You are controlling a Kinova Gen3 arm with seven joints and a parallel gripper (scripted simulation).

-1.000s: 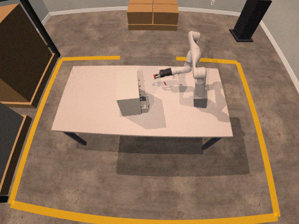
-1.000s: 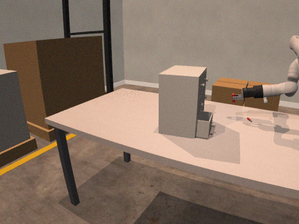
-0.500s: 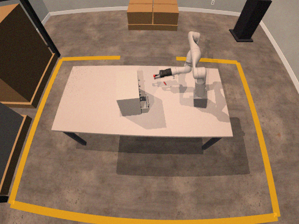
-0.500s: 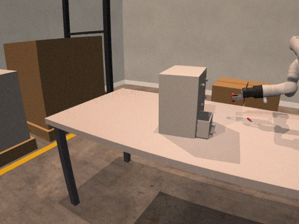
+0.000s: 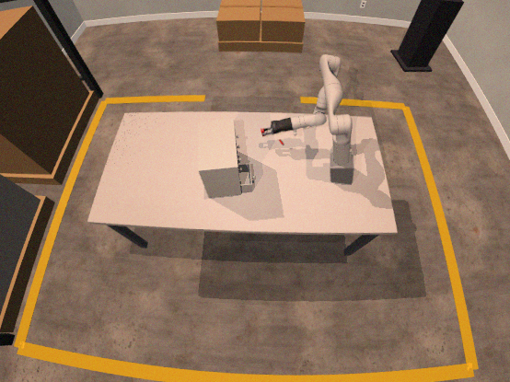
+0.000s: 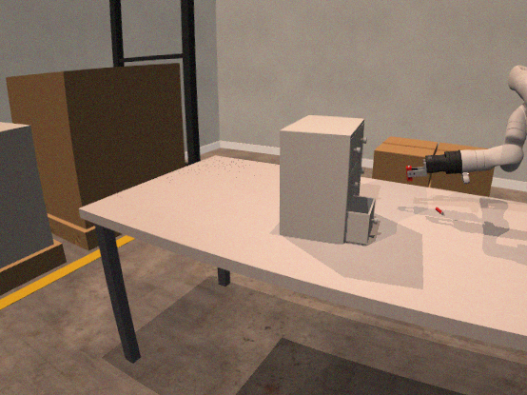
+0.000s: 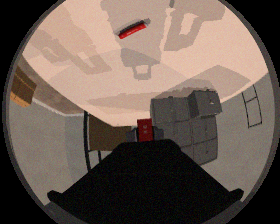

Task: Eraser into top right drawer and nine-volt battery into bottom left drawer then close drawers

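The grey chest (image 5: pixel 220 184) (image 6: pixel 314 182) (image 7: pixel 170 111) stands upright on the table. Its bottom-row left drawer (image 5: pixel 248 188) (image 6: pixel 358 227) (image 7: pixel 206 104) is pulled out partway; its contents are not clear. The other drawer fronts look pushed in. My gripper (image 5: pixel 264 132) (image 6: pixel 409 173) (image 7: pixel 145 132) is shut on the nine-volt battery (image 5: pixel 262 131) (image 6: pixel 408 167) (image 7: pixel 144 126), a red block with two small round terminals at its end. It holds the battery in the air, out in front of the chest, toward the chest's right side. The eraser cannot be made out.
A small red, dark-edged stick (image 5: pixel 281 142) (image 6: pixel 439 210) (image 7: pixel 132 31) with a greyish end lies on the table (image 5: pixel 161 157) (image 6: pixel 214 220) below the arm. The open drawer juts out near the table surface. Brown cartons stand on the floor beyond the table.
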